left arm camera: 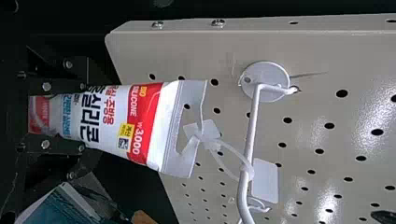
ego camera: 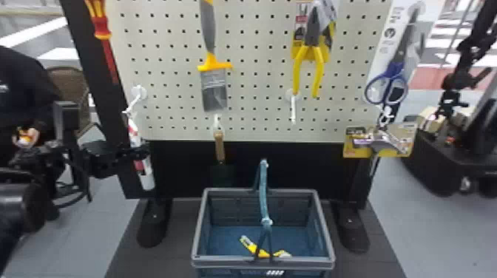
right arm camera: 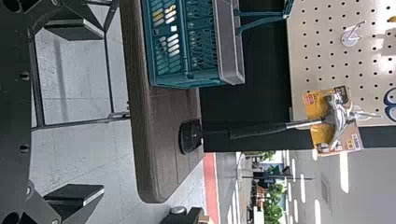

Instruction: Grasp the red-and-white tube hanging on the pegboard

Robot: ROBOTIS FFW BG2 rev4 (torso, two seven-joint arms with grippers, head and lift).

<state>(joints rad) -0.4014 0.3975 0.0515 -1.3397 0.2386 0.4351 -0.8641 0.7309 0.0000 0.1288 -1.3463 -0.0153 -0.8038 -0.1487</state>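
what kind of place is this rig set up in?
Probably a mock hardware-store display: a pegboard hung with packaged pliers and scissors on hooks, and a shopping basket below it.

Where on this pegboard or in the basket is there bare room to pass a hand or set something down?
Bare pegboard lies between the red-and-white tube and the paintbrush, and between paintbrush and yellow pliers. The basket floor is free behind the yellow tool at its front. Crowded: left gripper on the tube; scissors above hammer, right edge.
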